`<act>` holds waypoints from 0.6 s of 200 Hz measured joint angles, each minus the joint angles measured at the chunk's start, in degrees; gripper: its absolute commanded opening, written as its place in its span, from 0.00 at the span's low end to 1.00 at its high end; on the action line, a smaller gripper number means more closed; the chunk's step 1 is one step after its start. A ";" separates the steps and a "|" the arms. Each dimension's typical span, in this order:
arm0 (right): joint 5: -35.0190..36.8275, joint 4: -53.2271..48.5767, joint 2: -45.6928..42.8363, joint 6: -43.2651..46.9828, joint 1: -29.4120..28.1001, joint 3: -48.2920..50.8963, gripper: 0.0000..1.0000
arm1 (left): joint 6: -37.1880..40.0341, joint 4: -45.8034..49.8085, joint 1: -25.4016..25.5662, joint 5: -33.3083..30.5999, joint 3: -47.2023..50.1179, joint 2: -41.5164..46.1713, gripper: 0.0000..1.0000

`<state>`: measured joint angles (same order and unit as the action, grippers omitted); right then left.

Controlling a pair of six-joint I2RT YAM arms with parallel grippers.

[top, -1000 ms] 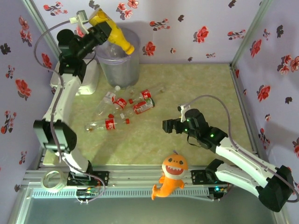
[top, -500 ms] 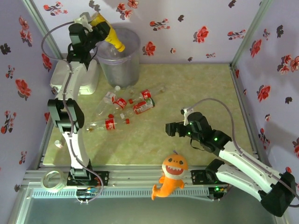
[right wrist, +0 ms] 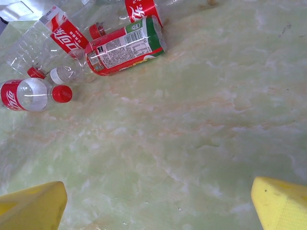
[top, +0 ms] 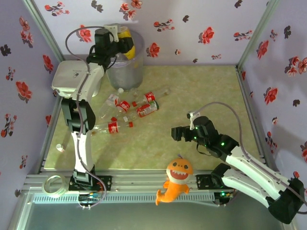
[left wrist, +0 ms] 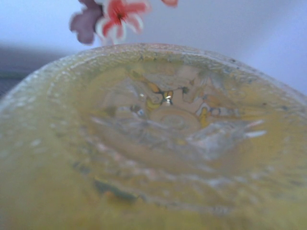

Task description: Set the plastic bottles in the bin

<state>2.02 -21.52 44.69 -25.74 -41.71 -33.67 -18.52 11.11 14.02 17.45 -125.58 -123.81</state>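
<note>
Pincer of left arm [top: 119, 42] gripped yellow bottle [top: 126, 36] above bin [top: 125, 72] at eleven o'clock, ready for release; right pincer [top: 177, 133] stood open.

A lab test booth: flower-papered panels [top: 192, 14] set in an aluminium frame [top: 134, 182] around a marbled green tabletop [top: 192, 96].

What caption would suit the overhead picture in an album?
Left end effector holds the yellow squeeze bottle over the bin; red-labelled bottles lie on the table, right end effector open.
</note>
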 measured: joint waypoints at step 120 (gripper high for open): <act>1.14 -1.18 -1.44 0.00 0.00 0.00 0.99 | 8.24 5.27 1.40 -2.47 0.50 -2.49 0.56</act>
<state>3.16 -22.70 43.24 -25.74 -41.71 -33.67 -10.28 16.38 15.42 14.98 -125.08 -126.30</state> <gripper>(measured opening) 0.993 0.495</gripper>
